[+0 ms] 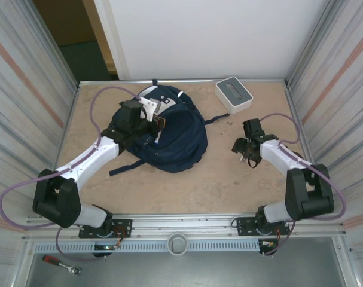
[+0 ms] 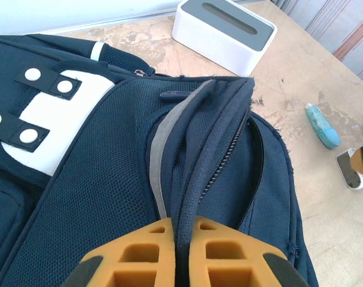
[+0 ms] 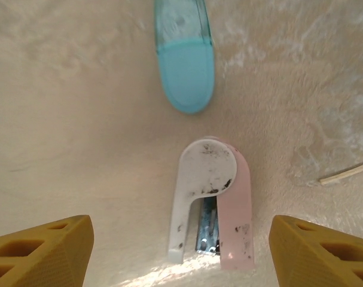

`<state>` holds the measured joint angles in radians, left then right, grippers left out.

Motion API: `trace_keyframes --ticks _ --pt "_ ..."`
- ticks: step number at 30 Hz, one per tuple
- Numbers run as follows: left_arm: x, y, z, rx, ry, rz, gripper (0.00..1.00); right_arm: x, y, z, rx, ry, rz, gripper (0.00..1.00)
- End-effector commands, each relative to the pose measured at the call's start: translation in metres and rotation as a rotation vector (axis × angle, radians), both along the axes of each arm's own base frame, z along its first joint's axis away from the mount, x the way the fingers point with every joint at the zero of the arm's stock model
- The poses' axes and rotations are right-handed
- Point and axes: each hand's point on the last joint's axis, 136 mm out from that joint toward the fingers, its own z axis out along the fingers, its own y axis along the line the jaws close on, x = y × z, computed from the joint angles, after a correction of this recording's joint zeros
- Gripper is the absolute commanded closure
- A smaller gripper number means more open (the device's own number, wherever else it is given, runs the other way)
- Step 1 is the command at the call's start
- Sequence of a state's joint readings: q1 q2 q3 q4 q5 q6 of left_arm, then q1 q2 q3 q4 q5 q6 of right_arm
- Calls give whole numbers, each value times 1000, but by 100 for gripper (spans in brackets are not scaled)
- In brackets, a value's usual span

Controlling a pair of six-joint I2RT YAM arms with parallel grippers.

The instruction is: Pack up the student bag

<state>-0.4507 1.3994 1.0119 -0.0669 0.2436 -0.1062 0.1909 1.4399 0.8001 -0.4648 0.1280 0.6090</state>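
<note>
Left claw (image 2: 182, 254) is pinching the student bag (image 2: 97, 197) at its zipper edge; right claw (image 3: 181, 248) is hovering spread wide over pink-white stapler (image 3: 211, 191) on worktop (image 3: 79, 149).

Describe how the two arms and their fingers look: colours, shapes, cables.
The left arm and right arm both have white link shells and black joint housings. A purple-grey cable loops alongside each. The fingers are orange-yellow blocks with moulded rectangular hollows and dark parts further back.

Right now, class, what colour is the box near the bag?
White box, grey top; clearest in left wrist view.
</note>
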Motion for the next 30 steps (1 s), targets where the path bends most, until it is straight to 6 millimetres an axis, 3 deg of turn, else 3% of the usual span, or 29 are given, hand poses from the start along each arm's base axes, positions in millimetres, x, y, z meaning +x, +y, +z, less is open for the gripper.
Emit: trace_keyframes --ticks 1,4,8,10,14,17,23,26,30 --pt "-2 -3 31 -60 -92 -22 100 -2 -5 -16 -40 58 17 27" --pt "-3 -2 28 -57 -86 -22 100 -2 -6 -28 -41 89 24 32" --pt "-5 -2 28 -57 -86 -26 100 -1 -3 -29 -34 85 44 52" --pt "-6 -2 28 -59 -85 -25 100 -1 2 -19 -22 56 59 62" --pt "-9 -1 32 -64 -88 -29 100 -5 26 11 52 -28 117 69" --pt "-10 0 35 -74 -93 -26 100 -7 68 46 184 -137 199 69" --pt "-17 -2 49 -126 -103 -34 100 -7 176 115 427 -300 414 65" --pt "-17 -3 54 -137 -109 -36 100 0 224 132 509 -327 492 65" --pt "-16 -6 61 -147 -105 -44 100 18 281 138 586 -328 550 63"
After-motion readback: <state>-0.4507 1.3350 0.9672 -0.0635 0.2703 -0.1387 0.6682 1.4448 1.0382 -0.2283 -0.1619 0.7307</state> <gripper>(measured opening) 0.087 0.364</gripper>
